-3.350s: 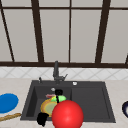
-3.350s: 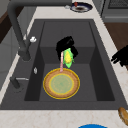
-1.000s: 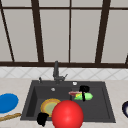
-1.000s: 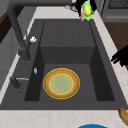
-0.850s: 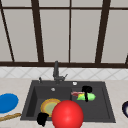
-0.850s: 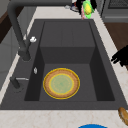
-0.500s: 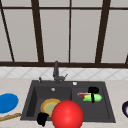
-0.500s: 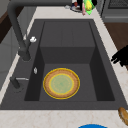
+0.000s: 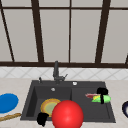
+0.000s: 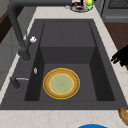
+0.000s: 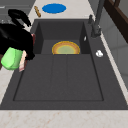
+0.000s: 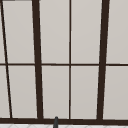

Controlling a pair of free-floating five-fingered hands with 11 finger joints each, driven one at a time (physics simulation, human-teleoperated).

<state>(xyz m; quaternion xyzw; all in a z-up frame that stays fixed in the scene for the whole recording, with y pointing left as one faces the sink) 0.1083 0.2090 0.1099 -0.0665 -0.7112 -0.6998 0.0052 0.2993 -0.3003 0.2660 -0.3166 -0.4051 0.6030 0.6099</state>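
Ear of corn [image 9: 102,99], carried rightward from basin, right hand [image 9: 102,91] gripping it

A kitchen. A dark sink [image 9: 30,100] with a drainboard is set into a pale stone desk [image 9: 15,85]; a black tap [image 9: 56,70] stands at its back edge, a plate [image 10: 61,83] lies in the basin, and a large framed window [image 12: 70,62] rises behind it.

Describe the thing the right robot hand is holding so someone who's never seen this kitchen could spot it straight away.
Start at the dark sink under the window and look to its flat right half, the drainboard. Above it, near the right edge, the right robot hand grips a bright green object with a reddish part beside it. It is the one lime-green thing here, unlike the yellow plate in the basin.
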